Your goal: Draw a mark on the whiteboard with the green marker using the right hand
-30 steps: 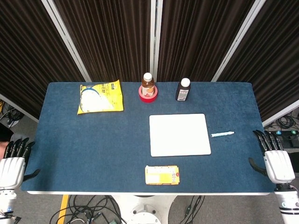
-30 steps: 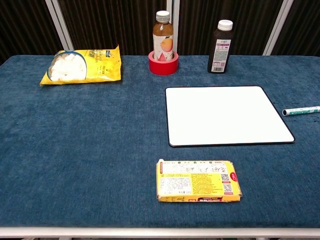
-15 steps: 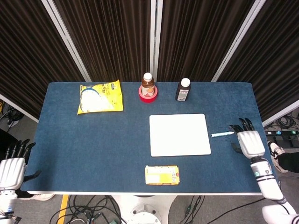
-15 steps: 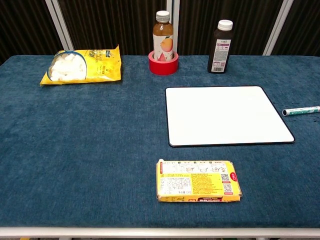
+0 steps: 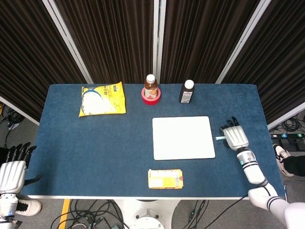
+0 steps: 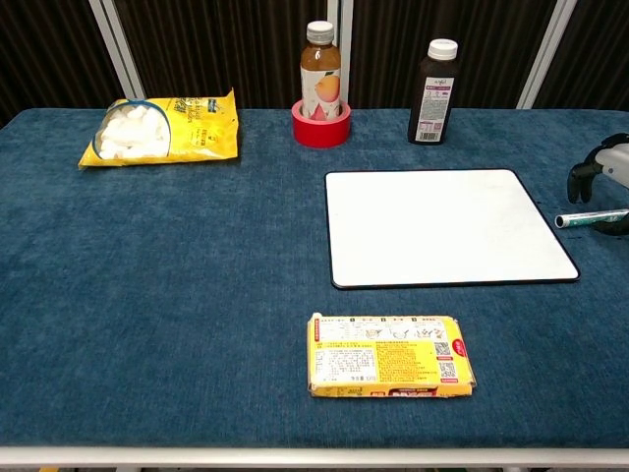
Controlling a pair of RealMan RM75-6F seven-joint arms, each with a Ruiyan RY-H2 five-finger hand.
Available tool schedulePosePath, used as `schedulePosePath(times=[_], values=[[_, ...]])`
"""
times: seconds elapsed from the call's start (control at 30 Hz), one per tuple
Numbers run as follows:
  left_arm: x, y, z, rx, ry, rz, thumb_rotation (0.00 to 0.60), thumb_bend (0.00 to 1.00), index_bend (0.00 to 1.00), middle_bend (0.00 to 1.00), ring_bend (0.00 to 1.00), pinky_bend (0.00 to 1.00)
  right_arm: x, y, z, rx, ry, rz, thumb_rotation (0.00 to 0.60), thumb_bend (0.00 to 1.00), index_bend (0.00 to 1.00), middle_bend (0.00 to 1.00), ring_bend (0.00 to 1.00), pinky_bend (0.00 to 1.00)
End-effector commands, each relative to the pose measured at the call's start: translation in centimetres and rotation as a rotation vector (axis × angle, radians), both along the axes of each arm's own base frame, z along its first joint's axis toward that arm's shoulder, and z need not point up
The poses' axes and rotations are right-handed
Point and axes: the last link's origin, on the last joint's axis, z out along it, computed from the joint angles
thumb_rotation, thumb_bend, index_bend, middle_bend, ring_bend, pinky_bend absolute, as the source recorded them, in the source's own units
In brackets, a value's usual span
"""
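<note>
Right hand (image 5: 235, 137) over green marker (image 5: 219, 138), right of centre, just beside whiteboard (image 5: 182, 137). Left hand (image 5: 11, 171) at lower left, off the table (image 5: 86, 143), fingers apart.

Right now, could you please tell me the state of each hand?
Left hand: open, holding nothing.
Right hand: open over the green marker, not gripping it.

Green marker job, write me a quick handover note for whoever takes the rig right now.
Right hand: over the green marker, fingers apart; no firm grip visible yet.
Left hand: off the table's near left corner, holding nothing.
Whiteboard: flat mid-table, left of the marker, blank.
Done: reach to the marker.
Left: grasp it, uncap if capped, draw the mark.
</note>
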Motion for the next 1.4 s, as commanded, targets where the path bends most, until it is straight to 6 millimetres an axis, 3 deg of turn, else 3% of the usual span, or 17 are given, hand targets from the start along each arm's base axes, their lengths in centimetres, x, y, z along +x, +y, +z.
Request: schedulePosePath(times=[0.03,0.37,0.93,1.1,1.27,1.4], values=[[0.0,0.0,0.0,0.000,-0.001,0.003,0.600,0.10,0.16,0.06,0.01,0.00,0.3,-0.2,-0.9,0.022,0.001,0.012,0.600,0.21,0.43,0.42,0.17,0.04],[-0.1,0.0,0.0,0.000,-0.005,0.005,0.600,0.10,0.16,0.06,0.01,0.00,0.1,-0.4,-1.3,0.030,0.008,0.017,0.600,0.30,0.46,0.44,0.21,0.04],[-0.5,0.0,-0.2,-0.002,-0.011,0.018,0.600,0.10,0.16,0.06,0.01,0.00,0.1,-0.5,-1.1,0.037,0.034,0.013,0.600,0.34,0.48,0.46,0.23,0.04],[-0.6,-0.1,-0.2,0.000,-0.013,0.022,0.600,0.10,0.16,0.06,0.01,0.00,0.4,-0.7,-1.0,0.031,0.028,0.020,0.600,0.40,0.52,0.50,0.27,0.05],[-0.7,-0.2,0.1,0.009,-0.014,0.023,0.600,0.10,0.16,0.06,0.01,0.00,2.4,-0.5,0.8,0.013,-0.127,0.071,0.600,0.51,0.56,0.55,0.31,0.07],[-0.7,-0.2,0.2,0.010,-0.022,0.015,0.600,0.10,0.16,0.06,0.01,0.00,6.2,0.3,3.0,0.045,-0.430,0.089,0.600,0.53,0.57,0.56,0.32,0.08]])
